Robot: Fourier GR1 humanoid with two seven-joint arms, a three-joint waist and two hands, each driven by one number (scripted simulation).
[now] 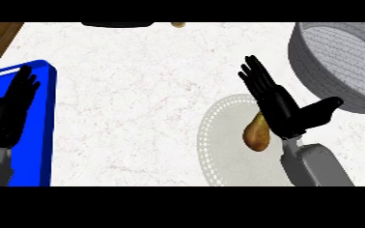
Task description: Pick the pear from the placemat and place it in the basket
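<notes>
item: brown-yellow pear [257,134] — lying on the round pale-grey placemat with dotted rim [214,140], long axis running up and slightly right, narrow end tucked under the right hand [276,105]. the right hand is just over the pear's upper right, fingers straight and together, thumb splayed, holding nothing. grey round ribbed basket [331,63] at upper right, cut off by the edge. left hand [18,104] rests open over the blue tray [46,125], well apart. pear's stem end hidden.
</notes>
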